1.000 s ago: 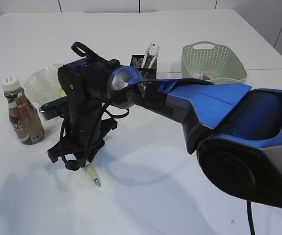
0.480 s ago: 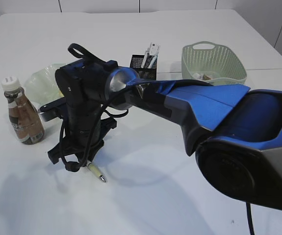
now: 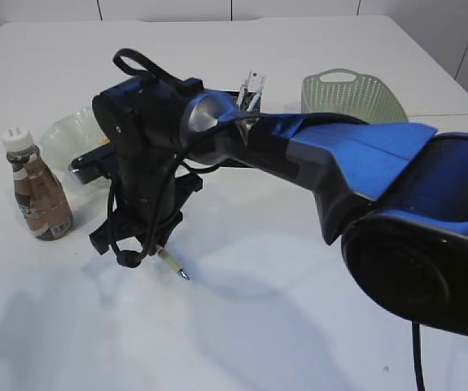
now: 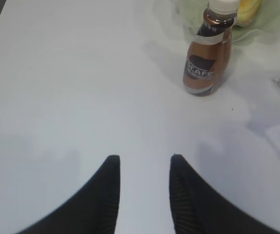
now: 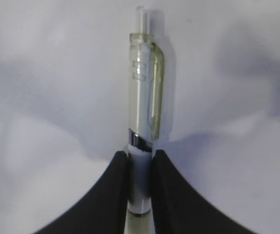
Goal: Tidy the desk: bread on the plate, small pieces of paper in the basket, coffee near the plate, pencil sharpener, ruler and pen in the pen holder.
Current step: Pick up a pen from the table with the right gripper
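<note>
Open table (image 3: 242,326) lies in front of and to the right of the right gripper (image 3: 148,252), which is clamped on the pen (image 3: 173,266). To its left the coffee bottle (image 3: 40,195) stands upright, near the plate (image 3: 67,134) behind it. Pen holder (image 3: 250,90) and basket (image 3: 352,94) stand well back. The right arm (image 3: 331,163) spans the table's right half. Bare surface lies ahead of the left gripper (image 4: 142,180), jaws apart.

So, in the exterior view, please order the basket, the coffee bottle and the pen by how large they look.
1. Basket, largest, though partly hidden behind the arm.
2. Coffee bottle.
3. Pen, smallest; only its tip end shows below the right gripper.
</note>
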You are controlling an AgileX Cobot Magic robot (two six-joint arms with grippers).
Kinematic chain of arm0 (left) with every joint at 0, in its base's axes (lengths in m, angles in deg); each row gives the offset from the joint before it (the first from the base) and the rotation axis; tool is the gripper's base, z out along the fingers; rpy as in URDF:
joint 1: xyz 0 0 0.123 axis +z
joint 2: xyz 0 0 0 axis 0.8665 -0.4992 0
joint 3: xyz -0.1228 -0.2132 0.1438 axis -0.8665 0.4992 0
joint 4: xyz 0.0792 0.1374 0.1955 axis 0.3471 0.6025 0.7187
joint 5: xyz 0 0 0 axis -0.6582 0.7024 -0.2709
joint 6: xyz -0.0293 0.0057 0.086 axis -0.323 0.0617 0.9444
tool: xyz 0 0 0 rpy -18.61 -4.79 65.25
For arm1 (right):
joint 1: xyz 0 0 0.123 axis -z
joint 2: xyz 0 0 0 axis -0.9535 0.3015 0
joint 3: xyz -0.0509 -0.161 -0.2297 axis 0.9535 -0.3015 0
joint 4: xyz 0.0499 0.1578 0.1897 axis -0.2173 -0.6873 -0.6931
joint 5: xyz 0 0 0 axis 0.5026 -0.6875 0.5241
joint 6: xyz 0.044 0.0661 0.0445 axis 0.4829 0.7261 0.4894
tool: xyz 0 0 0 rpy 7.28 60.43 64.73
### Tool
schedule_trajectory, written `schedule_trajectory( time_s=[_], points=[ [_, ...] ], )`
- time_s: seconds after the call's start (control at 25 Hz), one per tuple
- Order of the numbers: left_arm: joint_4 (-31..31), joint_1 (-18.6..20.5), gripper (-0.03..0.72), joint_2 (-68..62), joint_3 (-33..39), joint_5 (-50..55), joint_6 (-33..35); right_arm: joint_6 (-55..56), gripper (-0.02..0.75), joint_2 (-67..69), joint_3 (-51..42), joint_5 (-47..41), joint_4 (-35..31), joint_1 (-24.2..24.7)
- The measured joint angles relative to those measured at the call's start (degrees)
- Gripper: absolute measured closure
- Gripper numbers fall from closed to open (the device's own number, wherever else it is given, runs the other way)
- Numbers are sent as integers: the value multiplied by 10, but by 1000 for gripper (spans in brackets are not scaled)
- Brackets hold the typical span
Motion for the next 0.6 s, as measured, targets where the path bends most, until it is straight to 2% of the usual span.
schedule_trajectory(
  time_s=[0.04, 0.32, 0.6],
  points=[
    [-4, 0, 449, 0, 0, 0, 0, 0, 603, -21, 0, -2, 23, 1],
    [-16, 0, 449, 0, 0, 0, 0, 6, 602, -64, 0, -3, 31, 1],
    [-18, 0, 449, 0, 0, -1, 0, 18, 603, -119, -2, -7, 67, 1]
  ],
)
